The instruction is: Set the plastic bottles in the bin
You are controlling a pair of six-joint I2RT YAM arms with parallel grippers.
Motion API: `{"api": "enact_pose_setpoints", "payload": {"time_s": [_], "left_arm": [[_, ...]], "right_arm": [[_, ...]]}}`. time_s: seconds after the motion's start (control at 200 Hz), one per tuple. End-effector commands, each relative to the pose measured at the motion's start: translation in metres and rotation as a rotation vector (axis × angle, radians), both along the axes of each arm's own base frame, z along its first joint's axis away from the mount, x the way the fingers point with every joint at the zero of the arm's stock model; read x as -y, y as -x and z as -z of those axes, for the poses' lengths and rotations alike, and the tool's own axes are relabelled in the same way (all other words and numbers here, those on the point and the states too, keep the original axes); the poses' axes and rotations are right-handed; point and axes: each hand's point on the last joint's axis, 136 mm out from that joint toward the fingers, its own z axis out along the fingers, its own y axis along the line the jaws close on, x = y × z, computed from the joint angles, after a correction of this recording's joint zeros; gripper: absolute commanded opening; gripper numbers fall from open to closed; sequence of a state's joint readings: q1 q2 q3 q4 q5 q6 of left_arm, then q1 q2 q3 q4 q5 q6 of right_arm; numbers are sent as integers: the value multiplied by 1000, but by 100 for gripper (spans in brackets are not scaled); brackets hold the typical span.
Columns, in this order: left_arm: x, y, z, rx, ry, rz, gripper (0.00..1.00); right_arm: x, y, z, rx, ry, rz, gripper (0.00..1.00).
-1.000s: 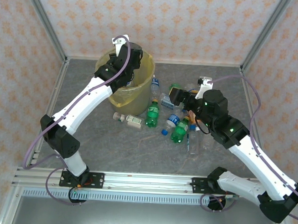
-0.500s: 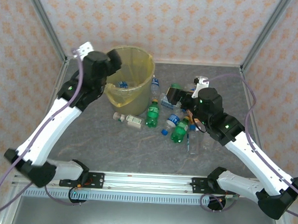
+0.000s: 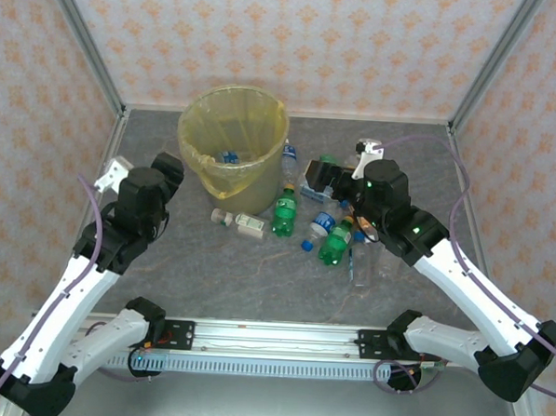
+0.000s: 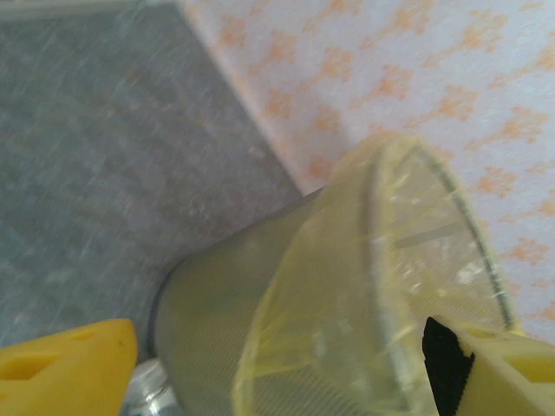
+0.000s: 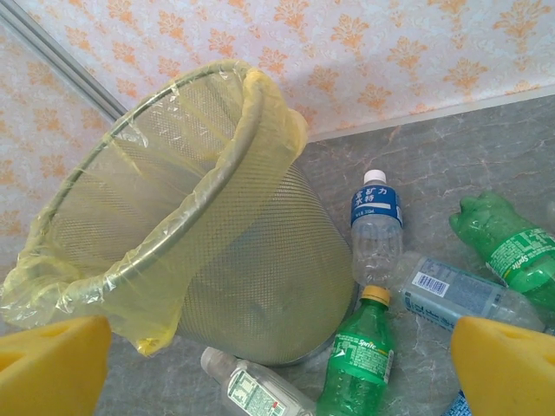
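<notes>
From above, the bin (image 3: 257,170), a round mesh bucket lined with a translucent yellow bag, stood upright with its mouth facing up, and a blue-labelled bottle (image 3: 229,156) lay at its bottom. The other plastic bottles (image 3: 336,241), smooth clear and green ones, lay scattered on the grey speckled table (image 3: 256,272) to the right of the bin and just in front of it. A clear bottle (image 3: 240,223) lay on its side in front of the bin with its cap pointing left, and beside it a green bottle (image 3: 284,213) lay with its cap toward the bin. The left gripper (image 3: 168,168), which a second before had reached over the bin's mouth, had drawn back to the bin's near left, while the right gripper (image 3: 321,178) had edged a little nearer the bin's right side. In the left wrist view its yellow pads (image 4: 69,364) stood wide apart with nothing held, the bin's grey mesh and crinkled liner just ahead. In the right wrist view the right gripper's fingers (image 5: 52,364) were likewise spread and empty, and a white-capped bottle (image 5: 375,227) lay just right of the bin, cap pointing toward the patterned wall (image 5: 390,52)
</notes>
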State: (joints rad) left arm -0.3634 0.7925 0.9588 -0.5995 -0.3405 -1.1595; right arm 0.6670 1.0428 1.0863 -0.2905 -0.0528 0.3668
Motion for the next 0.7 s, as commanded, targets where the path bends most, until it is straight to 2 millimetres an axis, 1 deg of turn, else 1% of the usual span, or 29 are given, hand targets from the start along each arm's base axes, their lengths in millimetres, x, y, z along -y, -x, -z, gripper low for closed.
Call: {"api": "enact_pose_setpoints", "payload": {"time_s": [0.0,0.165,0.245,0.305,0.47,0.696], "left_arm": [[2,9,35,-43,154,-47,86],[23,7,93,-84,325,-15,84],[32,6,114,-90,394,0,80],[37,5,130,-108,429,6,80],[48,0,157,-146,468,29,72],[71,-18,181,-172,527,101,64]], "right_arm": [[-5,0,-7,23,-24,-19,100],[-6,1,-8,22,-28,-24,100],[-5,1,-10,27,-28,-21,100],[-4,2,-10,27,-27,-19,100],[-3,2,-9,25,-26,-15,100],[-2,3,-10,25,-33,-14,100]]}}
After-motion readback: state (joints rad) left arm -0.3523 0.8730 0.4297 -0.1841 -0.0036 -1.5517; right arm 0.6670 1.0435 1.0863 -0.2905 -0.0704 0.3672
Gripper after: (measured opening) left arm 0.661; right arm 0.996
